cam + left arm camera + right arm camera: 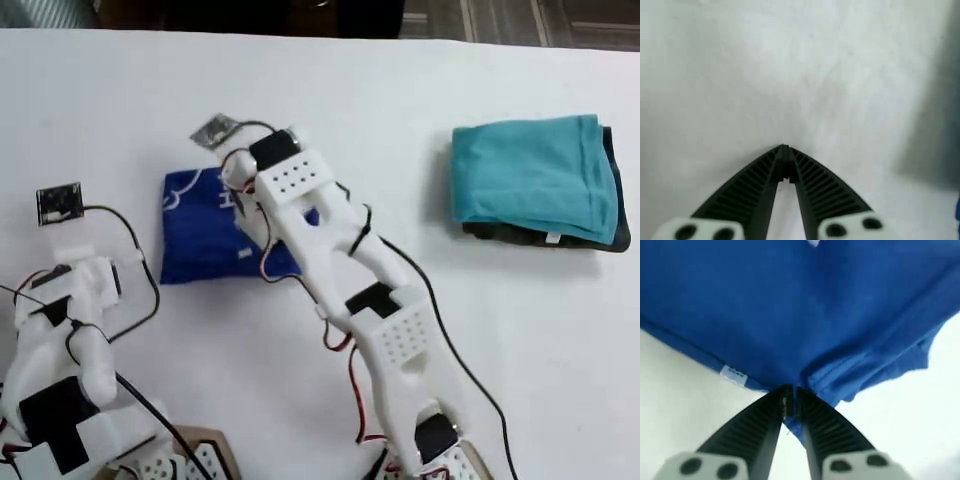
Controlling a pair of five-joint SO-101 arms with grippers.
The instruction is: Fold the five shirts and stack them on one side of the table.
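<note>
A folded blue shirt lies left of the table's middle. My right arm stretches over its right part. In the right wrist view my right gripper is shut on a puckered edge of the blue shirt, with a fold of cloth caught between the fingers. A folded teal shirt rests on a dark folded shirt at the right side. My left gripper is shut and holds nothing, just above the bare white table at the front left.
The white table runs to a far edge at the top of the high view. Both arm bases and their cables crowd the front edge. Open surface lies between the blue shirt and the stack.
</note>
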